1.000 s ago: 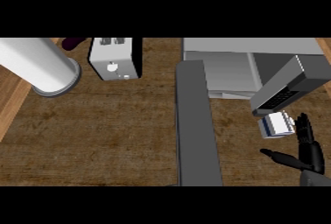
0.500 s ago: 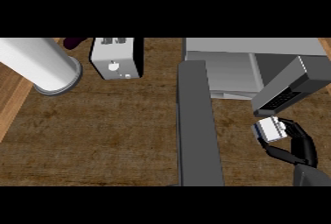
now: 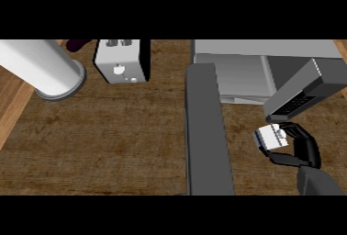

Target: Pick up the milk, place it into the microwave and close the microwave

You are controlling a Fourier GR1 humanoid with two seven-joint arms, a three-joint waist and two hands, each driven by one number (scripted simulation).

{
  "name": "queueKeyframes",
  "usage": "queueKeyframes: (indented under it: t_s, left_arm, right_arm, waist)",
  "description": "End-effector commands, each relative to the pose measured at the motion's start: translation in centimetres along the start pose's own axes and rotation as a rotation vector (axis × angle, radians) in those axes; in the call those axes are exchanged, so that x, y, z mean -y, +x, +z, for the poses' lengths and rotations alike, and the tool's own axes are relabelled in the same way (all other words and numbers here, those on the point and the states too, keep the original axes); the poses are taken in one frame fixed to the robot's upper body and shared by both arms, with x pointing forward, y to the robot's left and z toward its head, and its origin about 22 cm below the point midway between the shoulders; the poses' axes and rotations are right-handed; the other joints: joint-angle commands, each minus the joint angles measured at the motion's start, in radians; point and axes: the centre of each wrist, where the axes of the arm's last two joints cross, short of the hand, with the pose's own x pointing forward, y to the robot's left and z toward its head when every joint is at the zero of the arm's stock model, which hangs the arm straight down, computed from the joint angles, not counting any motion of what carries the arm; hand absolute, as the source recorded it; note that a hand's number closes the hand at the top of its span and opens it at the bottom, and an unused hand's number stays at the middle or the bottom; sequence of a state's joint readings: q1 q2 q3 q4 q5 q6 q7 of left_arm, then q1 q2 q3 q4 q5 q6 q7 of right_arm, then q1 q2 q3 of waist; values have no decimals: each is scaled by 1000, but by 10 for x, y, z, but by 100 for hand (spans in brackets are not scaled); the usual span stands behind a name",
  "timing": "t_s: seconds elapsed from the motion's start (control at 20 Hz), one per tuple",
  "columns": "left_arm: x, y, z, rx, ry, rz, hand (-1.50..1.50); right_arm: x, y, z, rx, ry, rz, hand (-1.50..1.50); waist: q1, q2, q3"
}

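The milk (image 3: 270, 137) is a small white carton with blue sides, just right of the microwave's open door (image 3: 207, 137). My right hand (image 3: 302, 148) comes in from the lower right; its fingers and thumb curl round the carton from the right and below. The grey microwave (image 3: 237, 73) stands at the upper right, its cavity open toward me. Its keypad panel (image 3: 298, 98) sits directly above the carton. My left hand does not show.
A white toaster (image 3: 122, 59) stands at the top, left of the microwave. At the upper left is a tall white cylinder (image 3: 41, 69) with a purple object (image 3: 79, 44) behind it. The counter's left edge (image 3: 12, 114) runs diagonally.
My right hand, open beside the milk a second ago, has closed its fingers round the carton. Hand and carton have shifted slightly left, toward the door.
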State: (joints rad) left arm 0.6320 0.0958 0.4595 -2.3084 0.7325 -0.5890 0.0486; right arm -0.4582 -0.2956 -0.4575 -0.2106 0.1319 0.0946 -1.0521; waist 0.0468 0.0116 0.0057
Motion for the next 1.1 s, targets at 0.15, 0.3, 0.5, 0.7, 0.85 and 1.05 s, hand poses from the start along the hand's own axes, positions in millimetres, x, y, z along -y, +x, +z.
queueKeyframes:
  t_s: [0.15, 0.3, 0.5, 0.7, 0.85, 1.05]
  left_arm:
    - [2, 11, -2, 39, -11, 14, -150]
    - [3, 16, 7, 39, 2, 12, -150]
    - [-2, -6, 16, 14, -1, 1, -150]
    - [0, 11, 19, -7, 5, 2, -150]
    - [-8, 19, 11, -8, -7, -1, -150]
    - [10, 15, -1, 5, -11, 11, -150]
  right_arm:
    - [-80, -9, 7, 111, 180, -113, 150]
    - [-91, -7, 4, 124, 210, -66, 150]
    - [-94, 9, -26, 150, 227, -17, 150]
    - [-115, 31, -61, 176, 201, 2, 150]
    - [-92, 40, -79, 169, 200, 13, 150]
    - [-100, 64, -110, 156, 204, 35, 150]
  waist:
    - [-13, -5, -2]
    - [-8, -5, -3]
    - [-21, -9, -5]
    - [-18, -8, -4]
    - [-6, -2, -3]
    - [-9, -1, -3]
